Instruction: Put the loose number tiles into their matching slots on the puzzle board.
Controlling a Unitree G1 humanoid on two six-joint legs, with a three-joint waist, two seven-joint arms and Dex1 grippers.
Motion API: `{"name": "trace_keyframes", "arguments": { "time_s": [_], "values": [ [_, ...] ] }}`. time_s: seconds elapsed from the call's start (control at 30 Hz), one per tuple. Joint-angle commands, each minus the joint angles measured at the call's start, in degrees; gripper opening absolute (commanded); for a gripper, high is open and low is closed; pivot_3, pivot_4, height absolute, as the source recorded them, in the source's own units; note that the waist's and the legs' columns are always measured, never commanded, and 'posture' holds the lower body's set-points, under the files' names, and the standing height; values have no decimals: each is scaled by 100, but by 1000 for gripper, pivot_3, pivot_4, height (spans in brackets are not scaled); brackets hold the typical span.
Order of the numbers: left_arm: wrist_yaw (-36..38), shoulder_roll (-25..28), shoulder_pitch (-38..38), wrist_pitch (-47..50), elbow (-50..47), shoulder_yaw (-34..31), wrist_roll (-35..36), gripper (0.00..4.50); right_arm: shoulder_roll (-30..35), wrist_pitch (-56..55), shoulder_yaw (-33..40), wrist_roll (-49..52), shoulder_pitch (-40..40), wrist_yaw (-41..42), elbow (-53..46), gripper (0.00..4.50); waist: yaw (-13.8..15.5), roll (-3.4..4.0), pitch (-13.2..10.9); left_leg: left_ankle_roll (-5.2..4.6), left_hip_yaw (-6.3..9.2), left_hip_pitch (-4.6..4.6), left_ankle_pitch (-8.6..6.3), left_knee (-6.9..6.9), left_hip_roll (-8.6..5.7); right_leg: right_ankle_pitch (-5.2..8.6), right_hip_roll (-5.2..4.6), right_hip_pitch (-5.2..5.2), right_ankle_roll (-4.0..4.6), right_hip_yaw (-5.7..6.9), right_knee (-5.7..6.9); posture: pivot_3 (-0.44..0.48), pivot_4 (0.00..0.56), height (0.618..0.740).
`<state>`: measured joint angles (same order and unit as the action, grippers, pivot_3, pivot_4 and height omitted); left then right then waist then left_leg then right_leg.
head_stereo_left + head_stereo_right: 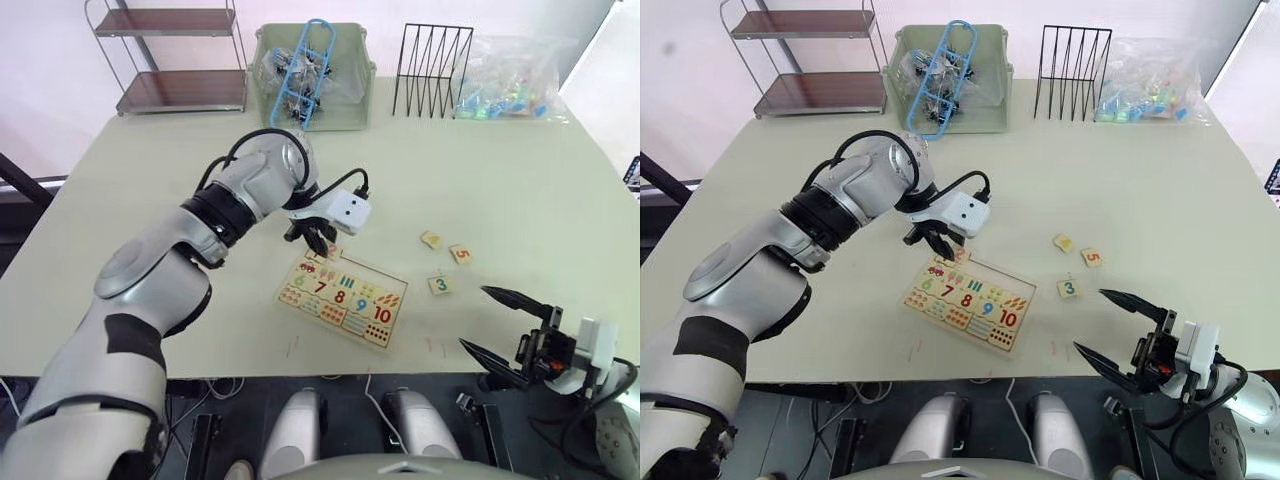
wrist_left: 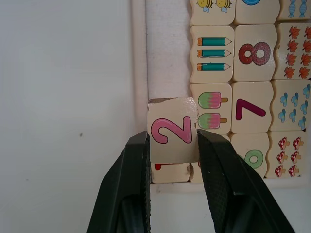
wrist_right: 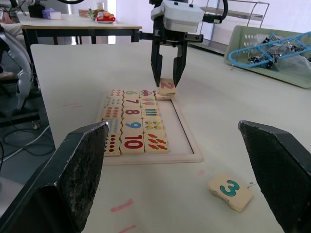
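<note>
Hanging just inside the near edge of the pale cream table (image 1: pixel 500 150), the right gripper (image 1: pixel 497 319) has its two black fingers spread wide with nothing between them. A few faint red marks show on the tabletop near that edge. Just beyond lies the puzzle board (image 1: pixel 343 297), a light-wood tray set at a slant, its nearer rows filled with coloured numbers 6 to 10 and counting pictures. The row of slots (image 2: pixel 167 63) along the board's far long edge is mostly bare wood. At the left end of that row the left gripper (image 2: pixel 172 145) points down and pinches the tile 2 (image 2: pixel 171 128) between its fingers; the tile sits over the edge slot, tilted, resting partly on a neighbouring piece. To the right of the board, the tile 3 (image 1: pixel 439 285) lies nearest, then the tile 5 (image 1: pixel 460 254) and a further tile (image 1: pixel 431 240) whose digit cannot be read, all apart from each other. Along the far side of the table stand a two-tier shelf (image 1: pixel 178 60), a green bin (image 1: pixel 312 75) holding a blue object, a black wire rack (image 1: pixel 432 70) and a clear bag (image 1: pixel 512 80), with a white wall behind
</note>
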<state>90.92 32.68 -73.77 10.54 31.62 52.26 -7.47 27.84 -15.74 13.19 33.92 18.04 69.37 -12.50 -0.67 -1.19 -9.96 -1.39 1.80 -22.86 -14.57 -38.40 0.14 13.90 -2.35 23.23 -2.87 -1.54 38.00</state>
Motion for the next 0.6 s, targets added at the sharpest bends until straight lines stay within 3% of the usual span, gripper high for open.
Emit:
{"name": "trace_keyframes", "arguments": {
  "time_s": [0.03,0.6],
  "values": [
    [158,-5,8,57,-127,-104,-61,941,20,-120,37,24,32,-46,-187,4500,-1,0,0,0,1,0,0,0,0,0,0,0,0,0,0,0,150,739],
    [158,-325,74,1,137,-403,-499,941,-6,-231,-22,-58,72,-164,-178,4500,0,0,0,0,0,0,0,0,0,0,0,0,0,0,0,0,150,739]
  ]
}}
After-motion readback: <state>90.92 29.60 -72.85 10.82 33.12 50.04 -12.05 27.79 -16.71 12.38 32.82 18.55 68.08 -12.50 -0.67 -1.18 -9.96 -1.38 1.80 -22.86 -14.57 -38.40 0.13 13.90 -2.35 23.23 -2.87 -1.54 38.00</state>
